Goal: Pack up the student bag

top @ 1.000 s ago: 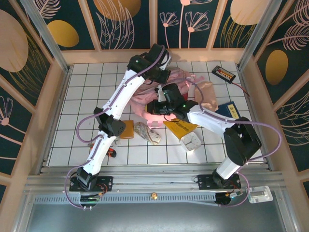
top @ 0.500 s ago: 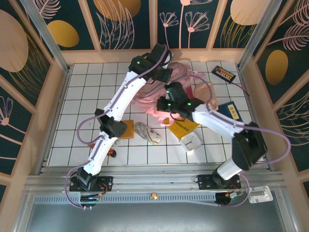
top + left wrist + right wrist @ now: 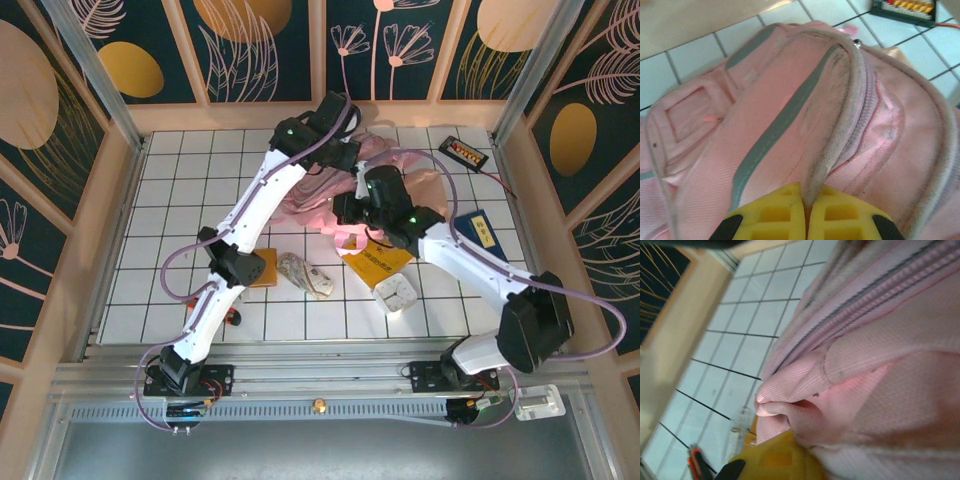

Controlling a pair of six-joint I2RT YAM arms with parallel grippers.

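Observation:
The student bag [image 3: 303,200], a big pink backpack with grey strips, lies bunched up at the back middle of the tiled table. My left gripper [image 3: 340,152] comes at it from the left. In the left wrist view its yellow fingers [image 3: 771,215] are shut on the grey piped edge beside the zipper of the bag [image 3: 765,100]. My right gripper [image 3: 345,212] is at the bag's near side. Its yellow finger [image 3: 782,460] is pressed into a fold of the pink fabric [image 3: 880,370], shut on it; its other finger is hidden by cloth.
A black abacus [image 3: 463,152] lies at the back right, also seen in the left wrist view [image 3: 905,7]. A blue book [image 3: 481,229], a yellow book [image 3: 375,262], a white clock [image 3: 397,294], a patterned pouch [image 3: 305,275] and an orange block [image 3: 263,267] lie near the bag.
My right gripper has moved back and to the right, drawing the bag's fabric along. The left gripper has barely moved, still gripping the bag's edge.

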